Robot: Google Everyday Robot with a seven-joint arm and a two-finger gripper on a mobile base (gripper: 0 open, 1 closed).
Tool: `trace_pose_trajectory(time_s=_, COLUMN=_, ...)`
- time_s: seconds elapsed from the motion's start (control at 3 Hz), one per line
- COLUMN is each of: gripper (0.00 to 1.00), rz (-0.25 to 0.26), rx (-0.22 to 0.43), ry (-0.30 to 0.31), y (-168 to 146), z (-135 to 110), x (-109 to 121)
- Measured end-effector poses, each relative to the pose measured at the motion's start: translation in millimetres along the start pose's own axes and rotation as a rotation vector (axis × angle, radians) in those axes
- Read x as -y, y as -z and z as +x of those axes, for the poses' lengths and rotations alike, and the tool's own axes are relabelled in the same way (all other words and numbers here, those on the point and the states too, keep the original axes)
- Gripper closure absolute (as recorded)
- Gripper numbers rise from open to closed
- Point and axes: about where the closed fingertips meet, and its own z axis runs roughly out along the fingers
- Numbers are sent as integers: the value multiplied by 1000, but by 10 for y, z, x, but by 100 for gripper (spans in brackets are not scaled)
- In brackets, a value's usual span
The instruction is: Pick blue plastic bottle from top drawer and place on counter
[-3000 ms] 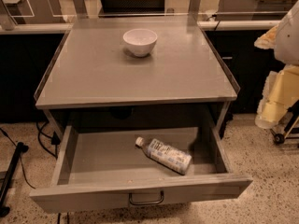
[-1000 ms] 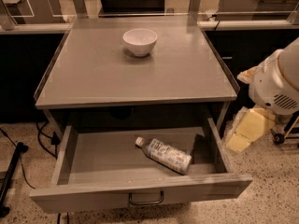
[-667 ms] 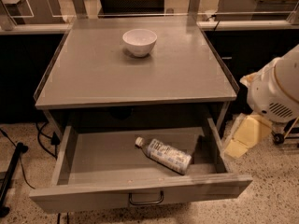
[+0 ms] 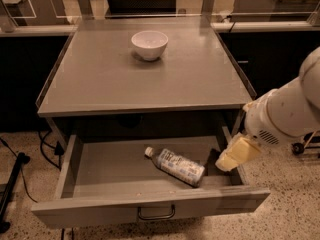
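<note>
Starting nearest: top drawer pulled wide open, metal handle at the middle of its front. Lying on its side on the drawer bottom, right of centre: blue plastic bottle, white cap pointing back-left, base near the front wall, set at a slant to the drawer sides. Just right of it, gripper hanging over the drawer's right edge, near the bottle but apart from it, not in contact. Opening of the gripper: cannot tell from this angle. Above and behind that, bulky white arm reaching in from the right. Further back, counter with low side rims, mostly bare, white bowl near its rear middle. Judged stage: approach, pick not yet begun. Risks from here: clipping the right drawer wall on the way down, given how close the gripper sits to it; nudging the round bottle so it rolls toward the front wall; closing across the slanted body off-axis and squeezing it out; catching the counter's front lip on the lift out; setting down too close to the bowl and knocking it.
</note>
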Motion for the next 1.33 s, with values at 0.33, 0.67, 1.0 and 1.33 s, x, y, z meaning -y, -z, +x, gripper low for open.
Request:
trace_pose_trajectory(time_s=0.33, gripper=22, rz=8, rx=24, ry=-62, y=-402, z=-50, x=2)
trace_pose_trajectory(time_s=0.67, gripper=16, rz=-6, rx=45, ry=-101, y=-706, z=-114, x=-50)
trace_pose_trajectory(time_s=1.0, gripper=15, rz=-45, rx=66, ry=-118, y=-994, z=-212, x=-205)
trace_pose_trajectory(time_s=1.33, gripper=16, rz=-82, rx=77, ry=-121, y=-1187, z=-289, x=-385)
